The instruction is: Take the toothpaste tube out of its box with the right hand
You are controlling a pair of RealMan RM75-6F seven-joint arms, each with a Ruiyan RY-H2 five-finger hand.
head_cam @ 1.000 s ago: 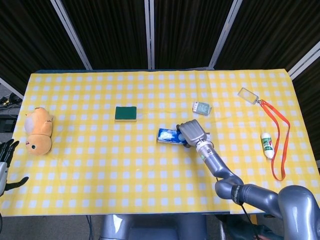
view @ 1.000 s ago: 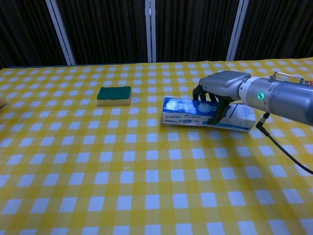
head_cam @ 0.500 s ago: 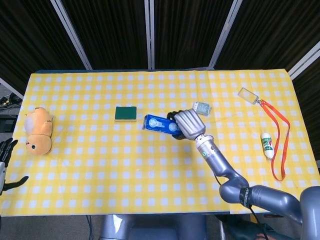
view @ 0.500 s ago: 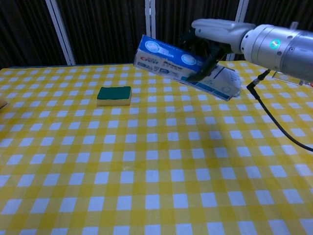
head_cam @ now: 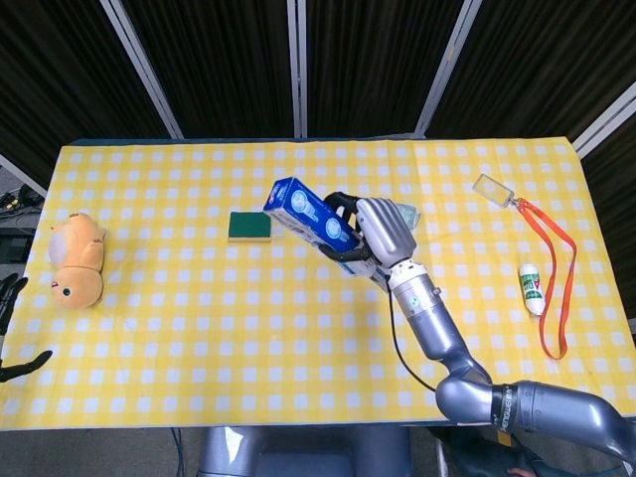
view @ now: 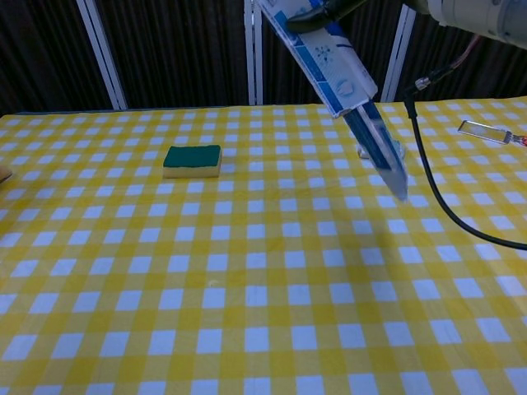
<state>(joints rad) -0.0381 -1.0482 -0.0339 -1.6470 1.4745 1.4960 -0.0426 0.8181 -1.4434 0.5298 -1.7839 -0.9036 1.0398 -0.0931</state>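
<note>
1. Right hand (head_cam: 383,237) up off the counter (head_cam: 199,328), over its middle; fingers (head_cam: 343,204) curled round the toothpaste box (head_cam: 310,216), gripping it along its length.
2. Box tilted steeply, open end down; in the chest view the toothpaste tube (view: 380,148) sticks out of that lower end, hanging clear above the checked cloth.
3. Left hand (head_cam: 8,323) just shows past the counter's left edge near the front corner; fingers look apart, holding nothing.
4. Green sponge (head_cam: 249,226) left of the box; plush toy (head_cam: 76,260) by the left edge; small white bottle (head_cam: 532,288) and orange lanyard (head_cam: 556,268) toward the right edge.
</note>
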